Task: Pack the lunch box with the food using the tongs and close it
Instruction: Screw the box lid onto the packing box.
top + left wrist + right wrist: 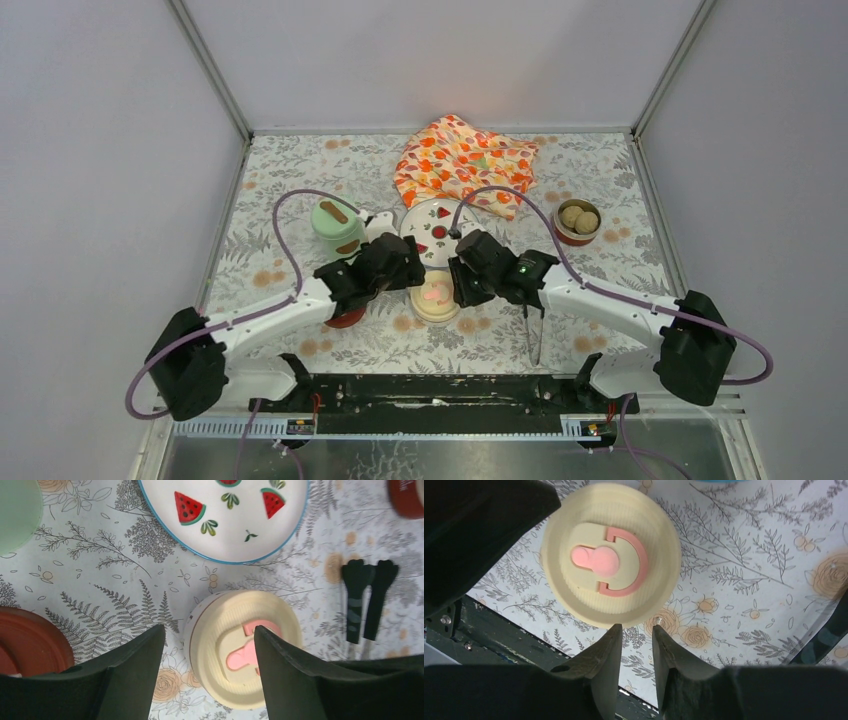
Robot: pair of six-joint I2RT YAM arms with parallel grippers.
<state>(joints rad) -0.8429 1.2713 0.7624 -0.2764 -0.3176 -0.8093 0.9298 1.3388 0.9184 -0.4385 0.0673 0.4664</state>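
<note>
The cream-lidded pot (pixel 436 297) with a pink latch stands between my two grippers, its lid (pixel 235 650) on. My left gripper (pixel 210 635) is open, straddling the lid's left part from above without gripping it. Just off the lid's (pixel 609 555) near rim, my right gripper (pixel 636 630) is open by a narrow gap and holds nothing. The tongs (pixel 533 330) lie on the table under the right arm, their tips (pixel 367 600) together. The mint-green pot (pixel 338 228) has orange-brown pieces at its top. Beige balls (pixel 577 217) sit in the red-rimmed steel bowl (pixel 561 235).
A white plate (pixel 445 248) with watermelon prints lies behind the cream pot. A dark red lid (pixel 345 318) lies under the left arm. An orange patterned cloth (pixel 465 160) is bunched at the back. Grey walls close in three sides.
</note>
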